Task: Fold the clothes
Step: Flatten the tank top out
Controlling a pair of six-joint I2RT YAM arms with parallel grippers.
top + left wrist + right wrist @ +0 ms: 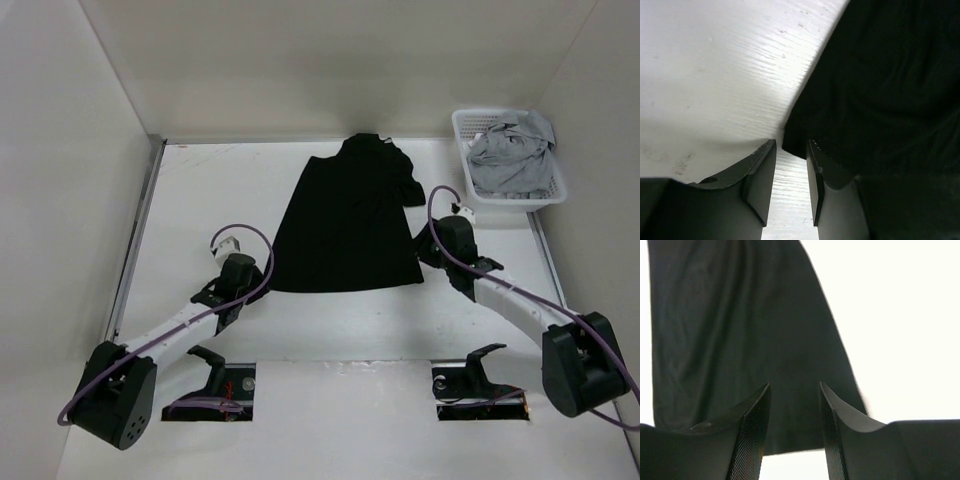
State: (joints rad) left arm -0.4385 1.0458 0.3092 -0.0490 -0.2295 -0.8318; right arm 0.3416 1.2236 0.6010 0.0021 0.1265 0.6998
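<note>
One black T-shirt, plain and short-sleeved, lies flat mid-surface, hem nearest. One grey garment sits in one white basket, far right. Two pairs of jaws, both released and empty: left jaws at the hem's left corner, right jaws over its right side.

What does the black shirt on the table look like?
The black T-shirt is plain, soft cloth lying flat on the white table in a long, narrow shape. Its near hem is straight, its far end is bunched, and one short sleeve sticks out to the right. The left gripper and right gripper sit by its near corners, jaws open, holding nothing.
</note>
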